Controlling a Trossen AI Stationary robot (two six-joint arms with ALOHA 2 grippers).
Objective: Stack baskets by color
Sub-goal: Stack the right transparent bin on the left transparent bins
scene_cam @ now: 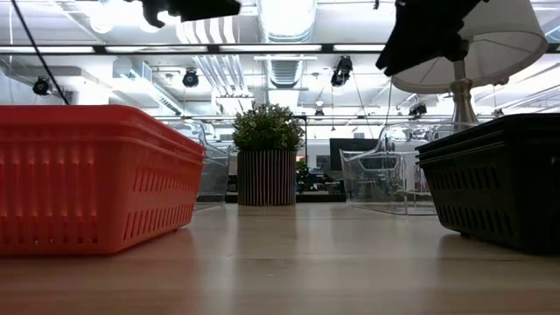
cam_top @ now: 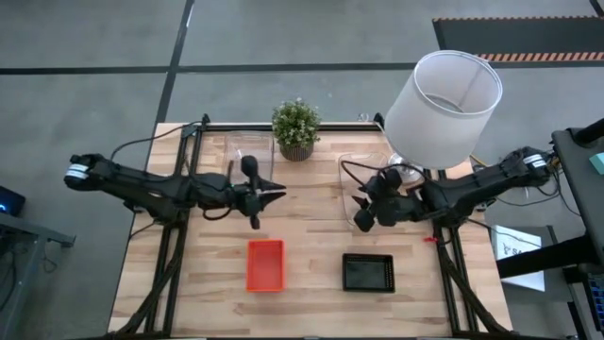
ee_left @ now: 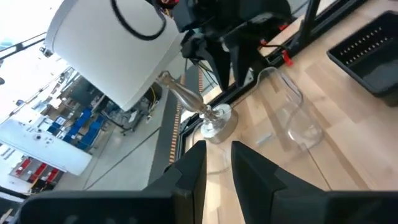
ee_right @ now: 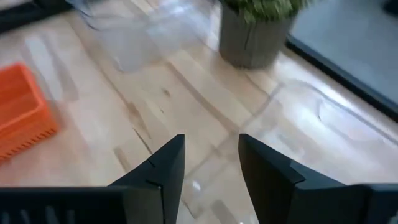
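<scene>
While both arms hung above table, right gripper stood part open over clear basket, empty; left gripper narrow, empty. Red basket, black basket at front.

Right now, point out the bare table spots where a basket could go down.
Bare wood lies between the red-orange basket and black basket, and in the front corners outside each. The back is crowded: two clear baskets, potted plant, lamp, both grippers.

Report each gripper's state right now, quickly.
Left gripper: narrow gap between its fingers, holding nothing, above the table near a clear basket.
Right gripper: part open, empty, over the other clear basket.
</scene>
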